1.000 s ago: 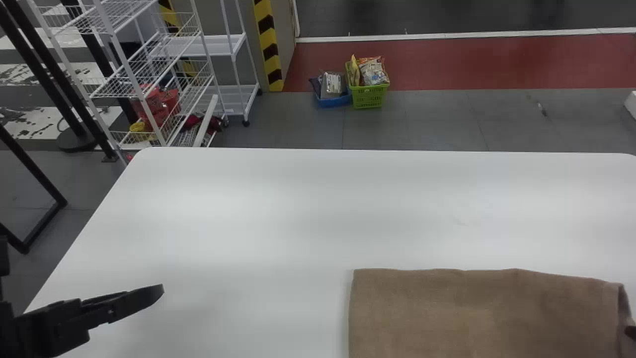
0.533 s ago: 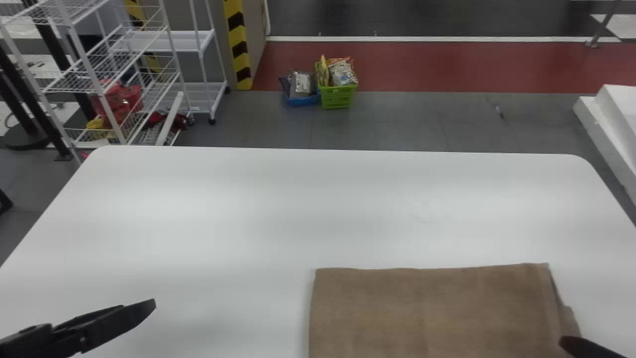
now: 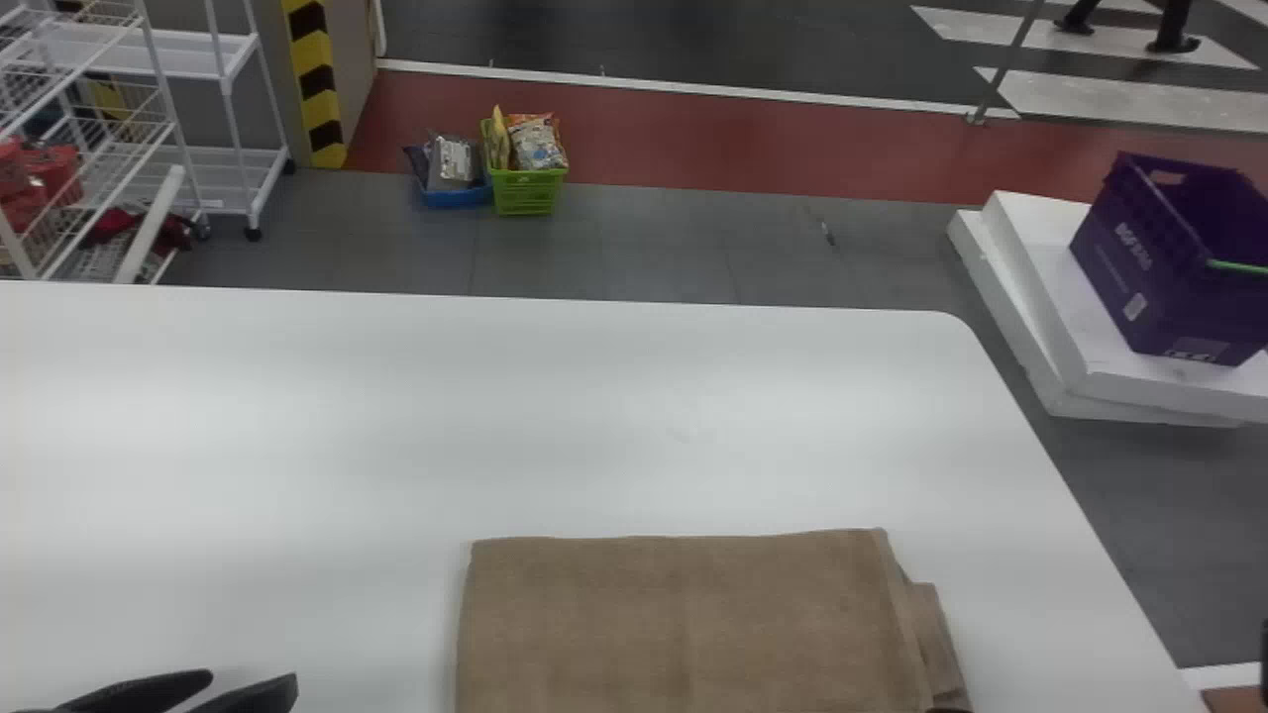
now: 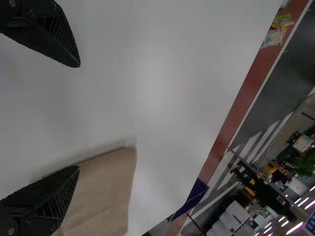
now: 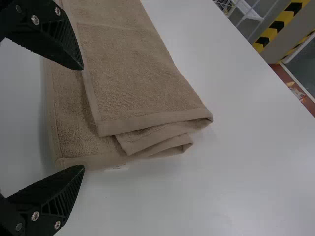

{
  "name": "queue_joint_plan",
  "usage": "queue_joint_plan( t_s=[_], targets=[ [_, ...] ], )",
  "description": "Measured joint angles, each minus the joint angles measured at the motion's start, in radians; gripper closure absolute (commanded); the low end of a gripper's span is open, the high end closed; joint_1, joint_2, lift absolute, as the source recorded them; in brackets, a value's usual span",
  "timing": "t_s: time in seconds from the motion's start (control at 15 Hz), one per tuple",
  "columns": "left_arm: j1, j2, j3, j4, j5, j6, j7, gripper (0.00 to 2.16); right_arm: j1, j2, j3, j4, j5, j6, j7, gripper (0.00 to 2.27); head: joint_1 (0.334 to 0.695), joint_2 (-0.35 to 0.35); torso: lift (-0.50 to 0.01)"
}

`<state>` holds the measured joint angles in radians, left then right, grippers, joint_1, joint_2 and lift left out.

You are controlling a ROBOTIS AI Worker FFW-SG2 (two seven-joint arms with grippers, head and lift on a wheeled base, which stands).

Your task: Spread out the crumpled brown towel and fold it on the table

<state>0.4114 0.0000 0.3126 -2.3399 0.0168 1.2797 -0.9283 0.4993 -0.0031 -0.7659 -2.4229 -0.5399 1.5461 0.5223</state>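
Note:
The brown towel (image 3: 684,614) lies folded and mostly flat near the table's front, with offset layers along its right side. My left gripper (image 3: 248,683) is left of it at the bottom edge, open. In the left wrist view my left gripper (image 4: 79,115) has bare table between its fingers, one fingertip overlapping the edge of the towel (image 4: 106,189). A dark tip of my right gripper (image 3: 949,710) shows at the towel's near right side. The right wrist view has my right gripper (image 5: 83,118) open around the layered corner of the towel (image 5: 142,83), gripping nothing.
White tabletop (image 3: 594,416) stretches beyond and left of the towel. Past its right edge, a purple crate (image 3: 1159,267) stands on white blocks (image 3: 1050,366). Green (image 3: 527,190) and blue (image 3: 456,196) baskets are on the floor behind, wire shelving (image 3: 149,119) at the back left.
The head view has swung right. My left gripper has come closer to the towel, its fingers now visibly parted. The towel's right side has settled flatter, and my right gripper has shifted toward the front edge.

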Motion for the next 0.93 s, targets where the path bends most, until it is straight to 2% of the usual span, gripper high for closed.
queue_joint_plan(
  t_s=[0.27,0.33,0.4,0.53,0.6,0.67,0.93],
  targets=[
    [0.053,0.0,-0.124,0.001,-0.019,-0.085,0.052,0.2,0.0,0.0,0.006,0.03,0.011,-0.063,0.012,0.08,0.695,-0.349,-0.127],
    [0.059,0.0,-0.15,-0.002,-0.019,-0.095,0.069,0.32,-0.002,0.0,0.015,0.035,0.018,-0.077,0.012,0.09,0.695,-0.35,-0.127],
    [0.062,0.0,-0.174,-0.004,-0.019,-0.099,0.088,0.49,-0.004,0.0,0.023,0.039,0.024,-0.091,0.011,0.23,0.695,-0.35,-0.127],
    [0.069,0.0,-0.231,-0.006,-0.019,-0.128,0.127,1.64,-0.006,0.0,0.038,0.048,0.034,-0.131,0.014,0.32,0.695,-0.35,-0.127],
    [0.075,0.0,-0.254,-0.01,-0.019,-0.154,0.152,1.82,-0.006,0.0,0.042,0.051,0.036,-0.144,0.015,0.32,0.695,-0.35,-0.127],
    [0.084,0.0,-0.278,-0.022,-0.018,-0.179,0.168,2.13,-0.007,0.0,0.044,0.053,0.037,-0.152,0.015,0.32,0.695,-0.35,-0.127],
    [0.118,0.0,-0.353,-0.099,-0.016,-0.134,0.189,2.13,-0.007,0.0,0.05,0.069,0.037,-0.182,0.016,0.3,0.695,-0.35,-0.127]
  ],
)
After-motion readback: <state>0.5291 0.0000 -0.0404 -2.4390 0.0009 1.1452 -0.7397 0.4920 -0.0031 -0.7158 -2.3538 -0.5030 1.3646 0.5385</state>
